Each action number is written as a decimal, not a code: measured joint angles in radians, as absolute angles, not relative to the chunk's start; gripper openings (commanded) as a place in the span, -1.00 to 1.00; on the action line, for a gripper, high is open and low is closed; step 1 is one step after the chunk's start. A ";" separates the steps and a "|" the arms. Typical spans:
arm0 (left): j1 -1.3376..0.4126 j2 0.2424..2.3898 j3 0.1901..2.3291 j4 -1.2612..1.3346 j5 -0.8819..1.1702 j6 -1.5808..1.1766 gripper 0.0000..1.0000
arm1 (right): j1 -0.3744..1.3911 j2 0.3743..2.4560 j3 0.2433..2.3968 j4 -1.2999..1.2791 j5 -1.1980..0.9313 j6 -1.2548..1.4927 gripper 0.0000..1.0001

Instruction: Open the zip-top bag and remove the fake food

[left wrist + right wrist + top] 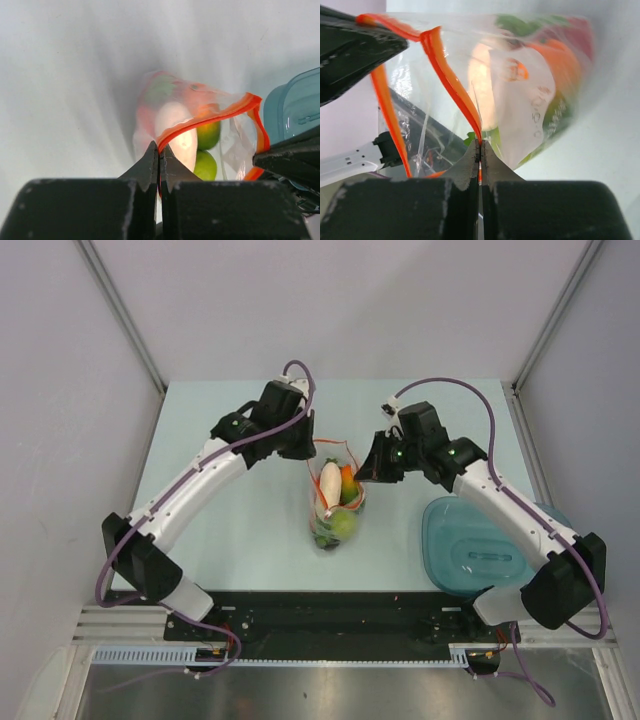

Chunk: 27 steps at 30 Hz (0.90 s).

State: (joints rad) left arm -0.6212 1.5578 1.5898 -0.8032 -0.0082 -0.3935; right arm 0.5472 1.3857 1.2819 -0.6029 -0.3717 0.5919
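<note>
The clear zip-top bag [336,502] hangs between my two grippers over the table's middle, mouth up, its red-orange zip strip [210,116] pulled apart into an open loop. Inside it I see the fake food: a white radish [329,483], an orange-and-green mango [347,476] and green fruit [343,525]. My left gripper [159,148] is shut on the left lip of the strip. My right gripper [479,144] is shut on the right lip of the strip [451,80]. The radish [176,131] and green fruit [206,164] show through the plastic in the left wrist view.
A teal translucent oval tray [480,545] lies on the table at the right, close under my right arm. It also shows at the right edge of the left wrist view [295,107]. Grey walls enclose the table on three sides.
</note>
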 measured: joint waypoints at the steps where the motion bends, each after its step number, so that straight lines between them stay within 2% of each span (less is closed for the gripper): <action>1: -0.620 1.549 1.589 -0.810 -0.012 -0.403 -1.00 | 0.547 1.386 1.281 -0.607 -0.366 0.584 -1.00; 5: -0.620 1.528 1.526 -0.752 0.038 -0.446 -1.00 | 0.537 1.386 1.271 -0.625 -0.350 0.561 -0.95; 8: -0.621 1.525 1.444 -0.680 0.101 -0.482 -0.99 | 0.522 1.386 1.256 -0.657 -0.336 0.548 -0.85; 11: -0.623 1.525 1.412 -0.646 0.142 -0.501 -1.00 | 0.492 1.384 1.254 -0.712 -0.310 0.535 -0.62; 14: -0.624 1.525 1.412 -0.595 0.177 -0.509 -1.00 | 0.466 1.378 1.254 -0.764 -0.284 0.520 -0.30; 18: -0.625 1.525 1.405 -0.540 0.213 -0.524 -1.00 | 0.456 1.373 1.296 -0.851 -0.251 0.500 -0.15; 20: -0.626 1.525 1.396 -0.520 0.226 -0.528 -1.00 | 0.472 1.373 1.344 -0.886 -0.233 0.496 -0.17; 22: -0.626 1.523 1.384 -0.503 0.238 -0.533 -1.00 | 0.504 1.374 1.409 -0.907 -0.209 0.496 -0.28; 23: -0.626 1.522 1.380 -0.499 0.241 -0.534 -1.00 | 0.526 1.374 1.446 -0.909 -0.196 0.497 -0.43; 24: -0.626 1.522 1.377 -0.495 0.242 -0.535 -1.00 | 0.546 1.372 1.480 -0.903 -0.188 0.498 -0.49; 27: -0.626 1.522 1.375 -0.493 0.244 -0.535 -1.00 | 0.590 1.362 1.519 -0.853 -0.184 0.517 -0.57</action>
